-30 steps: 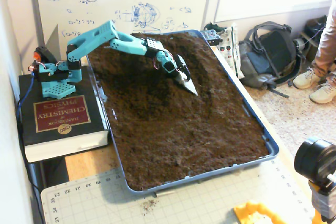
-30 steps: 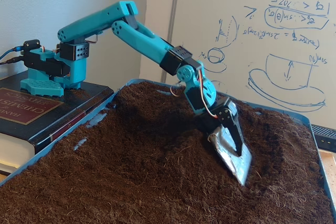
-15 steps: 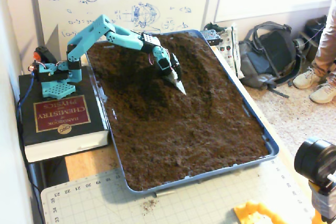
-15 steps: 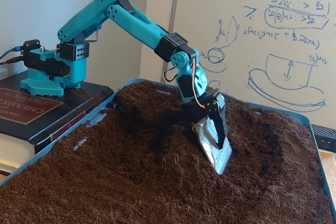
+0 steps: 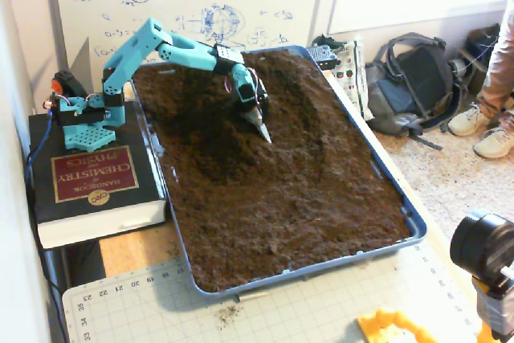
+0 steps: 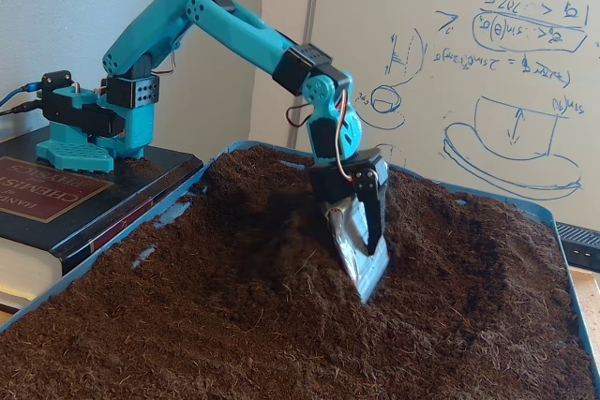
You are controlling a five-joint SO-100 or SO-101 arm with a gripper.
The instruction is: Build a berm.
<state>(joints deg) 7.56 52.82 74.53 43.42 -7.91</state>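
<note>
Near tray's far end, teal arm (image 6: 220, 30) reaches down, scoop-like metal blade at jaws planted tip-first in loose brown soil. Berm (image 5: 317, 114) curves as raised ridge beside blade, toward tray's right rim (image 5: 377, 168) in fixed view from above; shallow hollow lies on arm's side. Gripper (image 6: 361, 255) carries nothing separate; whether jaws parted or closed cannot be told. Soil looks light, crumbly, slump-prone: likely best pushed and heaped, not pinched. Base sits on chemistry handbook (image 5: 84, 174) on tabletop.
</note>
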